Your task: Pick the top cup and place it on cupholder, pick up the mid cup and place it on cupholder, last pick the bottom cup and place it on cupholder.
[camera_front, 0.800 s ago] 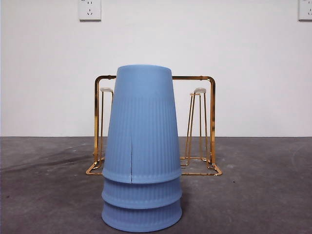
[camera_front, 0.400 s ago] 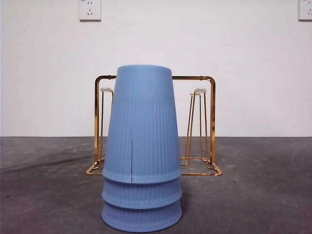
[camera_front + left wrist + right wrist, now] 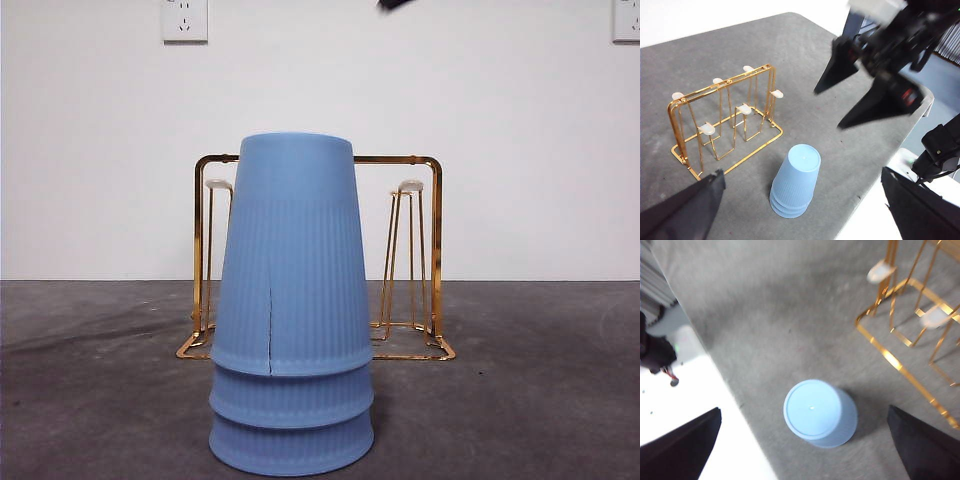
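Note:
Three light blue cups stand upside down in one stack, in front of the cupholder (image 3: 418,250). The top cup (image 3: 290,250) has a thin dark split running up from its rim. My right gripper (image 3: 804,409) hangs open high above the stack, looking down on the top cup's (image 3: 812,407) flat base, with nothing between its jaws. It shows as a black tip (image 3: 395,4) in the front view and as two spread jaws (image 3: 827,110) in the left wrist view. My left gripper (image 3: 801,172) is open and empty, well back from the stack (image 3: 795,187) and the gold cupholder (image 3: 722,120).
The grey table's edge and a white surface (image 3: 695,405) lie close beside the stack. The cupholder's base wire (image 3: 900,365) passes near the cups. White wall sockets (image 3: 184,20) sit high behind.
A black gripper tip has come into the front view at the top edge. The cups and the cupholder have not moved.

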